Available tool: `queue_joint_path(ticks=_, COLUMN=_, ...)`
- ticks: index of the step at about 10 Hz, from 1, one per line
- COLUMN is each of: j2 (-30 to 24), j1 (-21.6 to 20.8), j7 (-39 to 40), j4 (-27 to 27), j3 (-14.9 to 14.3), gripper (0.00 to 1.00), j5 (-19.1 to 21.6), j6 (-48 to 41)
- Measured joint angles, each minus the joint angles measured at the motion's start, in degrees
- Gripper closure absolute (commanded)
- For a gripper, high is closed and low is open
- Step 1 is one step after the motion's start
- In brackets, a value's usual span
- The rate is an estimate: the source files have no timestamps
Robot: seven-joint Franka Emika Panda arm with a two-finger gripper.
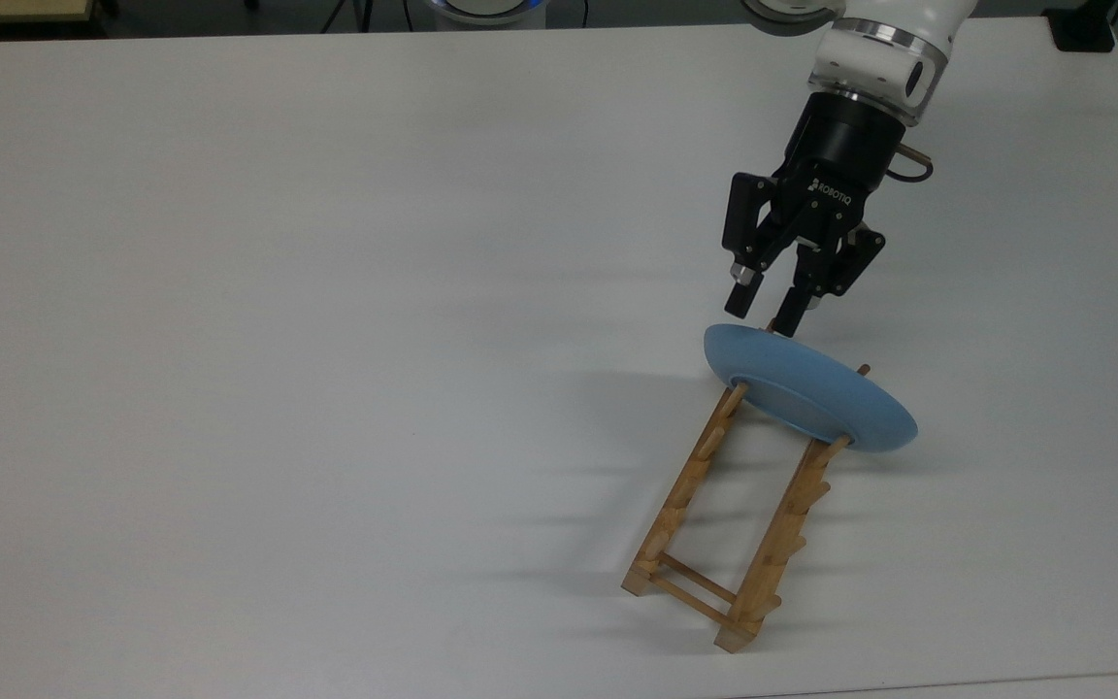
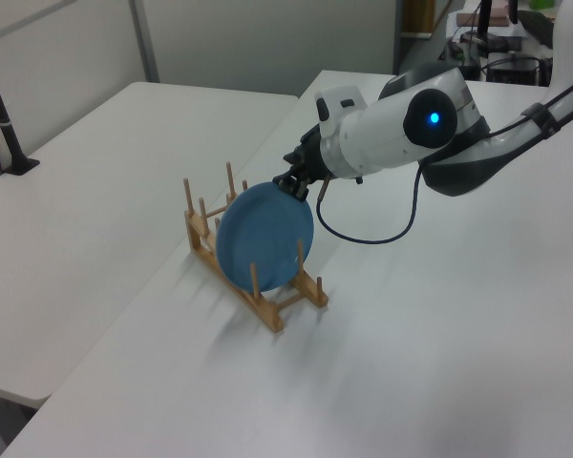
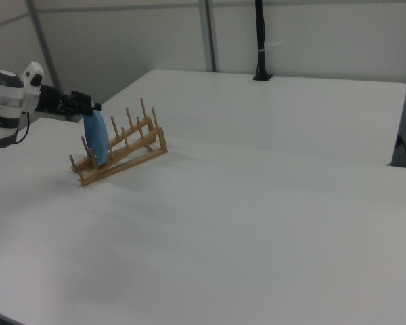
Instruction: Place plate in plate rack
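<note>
Top view: the black two-finger end effector (image 1: 764, 313) hangs from the white arm, tilted toward the top view's lower left, fingers spread and released. Just below its fingertips, the round light-blue matte plate (image 1: 808, 386) stands on edge between pegs of the light-wood plate rack (image 1: 729, 510) on the white counter (image 1: 326, 340). The plate hides the rack's far pegs.

Plate (image 1: 816, 393) in rack (image 1: 734, 515), pincer (image 1: 763, 311) open.
</note>
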State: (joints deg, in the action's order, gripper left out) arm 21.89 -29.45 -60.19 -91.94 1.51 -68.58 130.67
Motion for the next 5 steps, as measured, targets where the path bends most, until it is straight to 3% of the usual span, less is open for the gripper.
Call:
queue_joint_path(ticks=2, j2=-0.75, j1=-0.02, j7=1.15, j4=2.28, j3=-0.08, gripper=0.0, j5=8.52, j6=-0.01)
queue_joint_path(ticks=3, j2=-1.88, j1=0.11, j7=4.3, j4=2.97, j3=-0.5, gripper=0.0, j5=15.31, j6=-0.29)
queue_joint_path(ticks=5, j2=-6.48, j1=2.64, j7=15.77, j4=3.59, j3=-1.38, gripper=0.0, j5=32.94, j6=-5.83)
